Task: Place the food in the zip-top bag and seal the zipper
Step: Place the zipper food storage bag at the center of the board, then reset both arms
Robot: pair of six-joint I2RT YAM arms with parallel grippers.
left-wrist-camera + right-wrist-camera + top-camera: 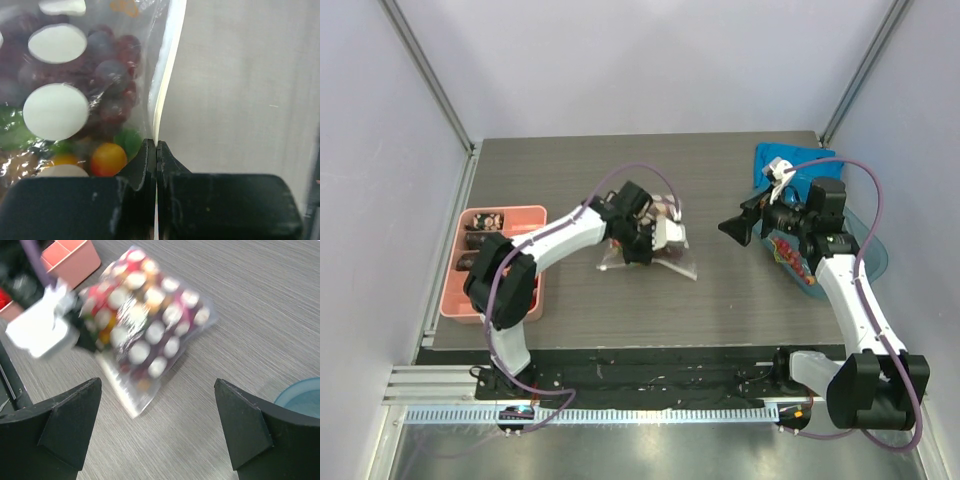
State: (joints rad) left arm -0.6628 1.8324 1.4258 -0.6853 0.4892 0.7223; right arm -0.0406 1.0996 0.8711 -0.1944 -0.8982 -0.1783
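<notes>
One zip-top bag (150, 325) of food (110, 75), its zipper (160, 107) pinched in the closed left gripper (156, 147); right gripper (157, 425) gapes empty, bag ahead. One pink tray (510, 210), one blue tub (876, 252); grey wood-grain table (720, 300), pale walls (650, 60).

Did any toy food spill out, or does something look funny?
Nothing stands out. The food sits inside the zip-top bag, with none loose beside it. The left gripper pinches the zipper, and the right gripper hangs open off to the side.
</notes>
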